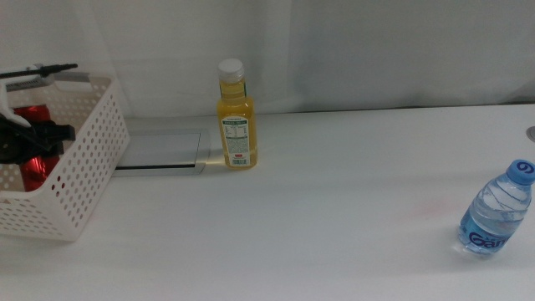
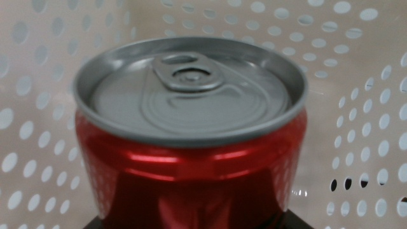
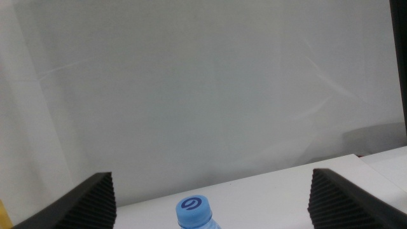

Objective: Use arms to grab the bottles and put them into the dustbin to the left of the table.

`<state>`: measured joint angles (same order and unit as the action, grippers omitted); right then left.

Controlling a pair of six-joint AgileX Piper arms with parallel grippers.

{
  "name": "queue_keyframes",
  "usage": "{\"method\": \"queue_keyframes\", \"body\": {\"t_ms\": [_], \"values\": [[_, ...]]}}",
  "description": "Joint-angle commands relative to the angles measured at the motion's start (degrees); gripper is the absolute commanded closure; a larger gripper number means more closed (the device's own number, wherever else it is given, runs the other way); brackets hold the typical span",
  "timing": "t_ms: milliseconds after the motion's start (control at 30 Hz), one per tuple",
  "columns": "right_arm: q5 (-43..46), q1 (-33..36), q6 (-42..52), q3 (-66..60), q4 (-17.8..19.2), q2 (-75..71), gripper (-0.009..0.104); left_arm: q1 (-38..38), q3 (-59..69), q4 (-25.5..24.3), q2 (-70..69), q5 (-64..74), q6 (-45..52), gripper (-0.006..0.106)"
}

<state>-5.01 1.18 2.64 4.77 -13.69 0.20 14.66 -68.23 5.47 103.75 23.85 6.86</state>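
Middle view, dustbin (image 1: 79, 180): white perforated basket at the desk's left edge, open top, red cola can (image 1: 32, 163) inside.
Middle view, left end effector (image 1: 38, 142): black, reaching in over the dustbin rim from the left, at the can; cannot tell from here how the jaws stand.
Middle view, juice bottle (image 1: 236, 117): upright on the desk (image 1: 334, 217), long axis vertical, white cap up, label facing the camera; just beside the right end of the flat grey panel (image 1: 159, 150).
Middle view, water bottle (image 1: 495, 213): near the right edge of the desk, standing with blue cap up, well apart from the juice bottle and the dustbin.
Left wrist view, cola can (image 2: 191, 127): fills the frame, silver lid and pull tab (image 2: 189, 72) toward the camera, red body below; perforated white dustbin wall (image 2: 356, 76) all around behind it.
Left wrist view, left end effector (image 2: 191, 224): only dark corners showing at the picture's edge on either side of the can's body, clamped on the can.
Right wrist view, right end effector (image 3: 210, 197): two dark jaws wide apart, holding nothing.
Right wrist view, water bottle (image 3: 194, 212): blue cap alone visible between the jaws, touching neither; cap facing up, white desk edge (image 3: 273, 181) and pale backdrop behind.
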Motion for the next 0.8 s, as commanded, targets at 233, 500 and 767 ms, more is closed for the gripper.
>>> {"method": "queue_keyframes", "body": {"t_ms": [233,500,767], "values": [[0.68,0.06,0.35,-0.36,0.06,-1.36,0.013,0.0,-0.72,1.2,-0.38,-4.4,-0.25,0.029],[0.68,0.06,0.35,-0.36,0.06,-1.36,0.013,0.0,-0.72,3.9,-3.58,-5.77,-0.83,0.008],[0.68,0.06,0.35,-0.36,0.06,-1.36,0.013,-1.62,-0.72,4.43,-16.88,-4.73,-0.37,0.01]]}}
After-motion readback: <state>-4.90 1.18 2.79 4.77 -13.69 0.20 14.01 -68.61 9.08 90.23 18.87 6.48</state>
